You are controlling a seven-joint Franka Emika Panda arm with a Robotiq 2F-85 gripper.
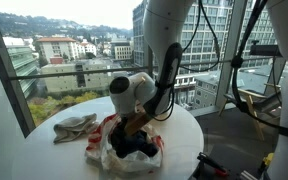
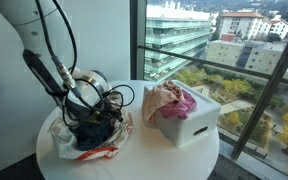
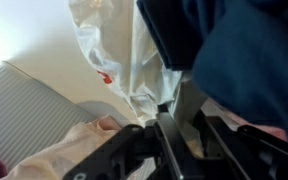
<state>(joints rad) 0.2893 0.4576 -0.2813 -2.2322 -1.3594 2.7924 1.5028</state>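
You have 1 round white table (image 2: 199,152) to count. On it stand 1 crumpled translucent white plastic bag with red print (image 2: 106,152), 1 dark navy blue fabric garment (image 2: 89,135) bundled inside that bag, and 1 white rectangular box (image 2: 189,127). On the box you see 2 crumpled cloths: 1 pink cloth (image 2: 185,100) and 1 pale beige cloth (image 2: 161,100).

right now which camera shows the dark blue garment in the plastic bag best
An exterior view: the dark blue garment sits heaped in the open plastic bag, little hidden. In an exterior view the dark blue garment is partly covered by the gripper. The wrist view shows the garment only in part, close up.
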